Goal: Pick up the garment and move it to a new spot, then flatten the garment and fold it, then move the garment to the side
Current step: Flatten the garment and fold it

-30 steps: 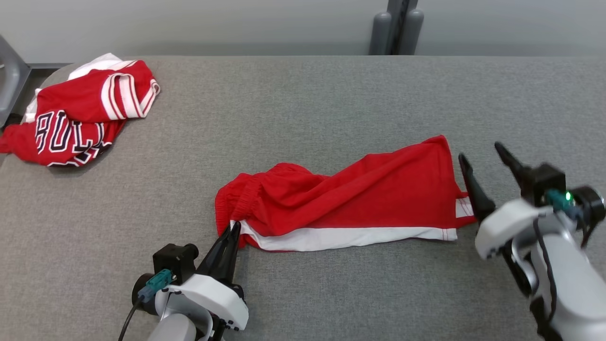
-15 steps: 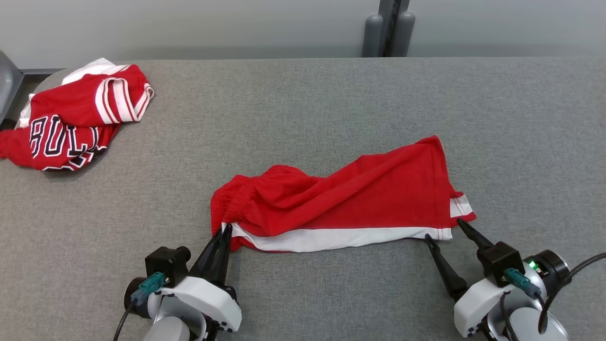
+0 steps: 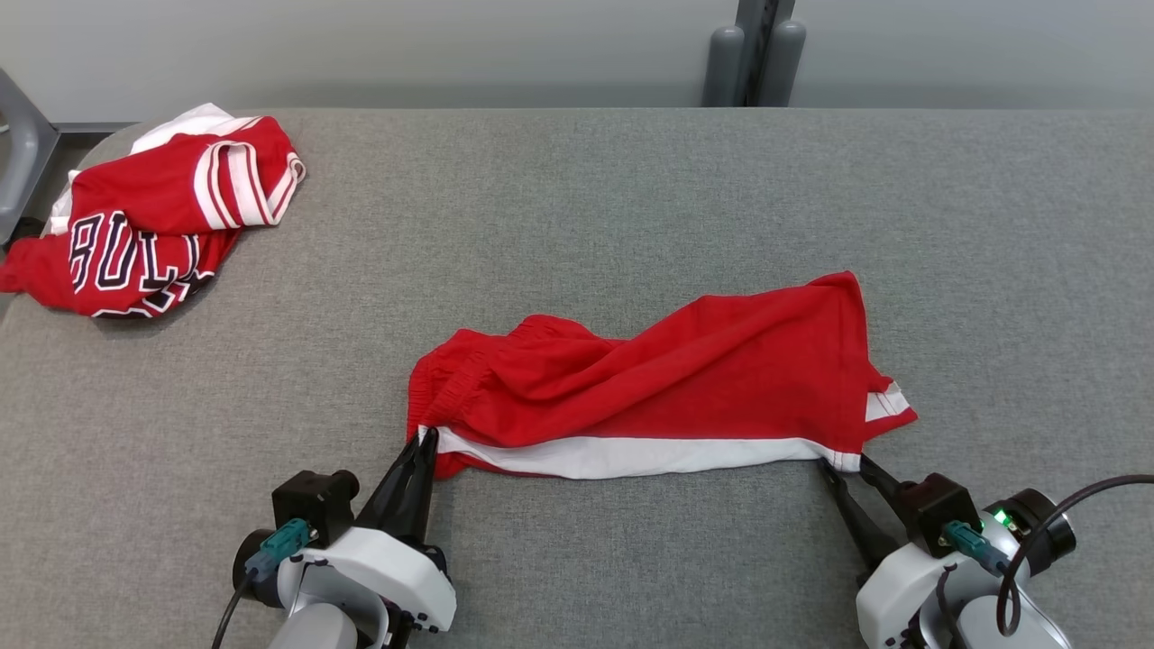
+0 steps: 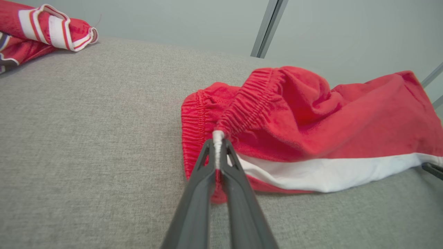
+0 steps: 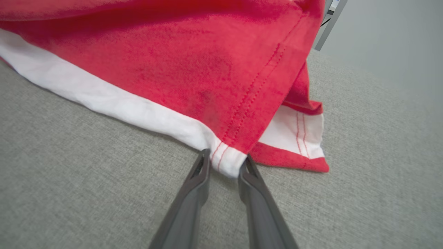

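Note:
The garment (image 3: 667, 388) is a pair of red shorts with a white side stripe, lying crumpled lengthwise on the grey table (image 3: 577, 198). My left gripper (image 3: 425, 439) is shut on the near corner of the elastic waistband, and the pinched white edge shows between its tips (image 4: 218, 141). My right gripper (image 3: 843, 464) sits at the near right hem corner. Its jaws stand narrowly apart with the white stitched corner of the shorts (image 5: 173, 62) between the tips (image 5: 225, 155), and a gap still shows between the fingers.
A crumpled red jersey (image 3: 144, 225) with white trim and dark lettering lies at the table's far left corner (image 4: 45, 24). Two grey posts (image 3: 757, 54) stand behind the back edge. A grey frame part (image 3: 18, 144) sits off the left edge.
My right gripper came down from beside the right hem to the near right corner, and its jaws narrowed around that corner. The left gripper kept its hold.

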